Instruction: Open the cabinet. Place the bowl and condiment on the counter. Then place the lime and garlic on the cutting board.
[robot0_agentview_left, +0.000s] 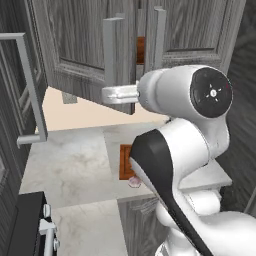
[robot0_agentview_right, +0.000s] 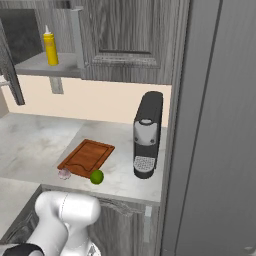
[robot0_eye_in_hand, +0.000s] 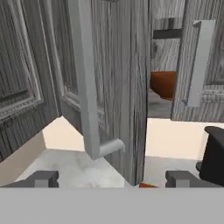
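The cabinet (robot0_eye_in_hand: 118, 65) has its left door swung partly open, and its long grey handle (robot0_eye_in_hand: 87, 87) stands just ahead of my gripper (robot0_eye_in_hand: 113, 179). The gripper's fingertips (robot0_eye_in_hand: 43, 178) are spread wide with nothing between them, so it is open. In the left base view the gripper (robot0_agentview_left: 111, 94) hovers by that door's lower edge. The bowl (robot0_eye_in_hand: 162, 84) shows through the gap on the shelf. The yellow condiment (robot0_agentview_right: 50, 46) stands upright on the shelf's left part. On the counter (robot0_agentview_right: 35, 145) lies the cutting board (robot0_agentview_right: 87, 156), with the garlic (robot0_agentview_right: 64, 173) and lime (robot0_agentview_right: 96, 176) beside its near edge.
A black coffee machine (robot0_agentview_right: 148, 135) stands on the counter right of the board. The right cabinet door (robot0_agentview_right: 130, 40) and its handle (robot0_eye_in_hand: 199, 61) are close to the gap. A closed door with a bar handle (robot0_agentview_left: 30, 85) is on the side wall at the left. A tall grey panel (robot0_agentview_right: 215, 125) walls the right.
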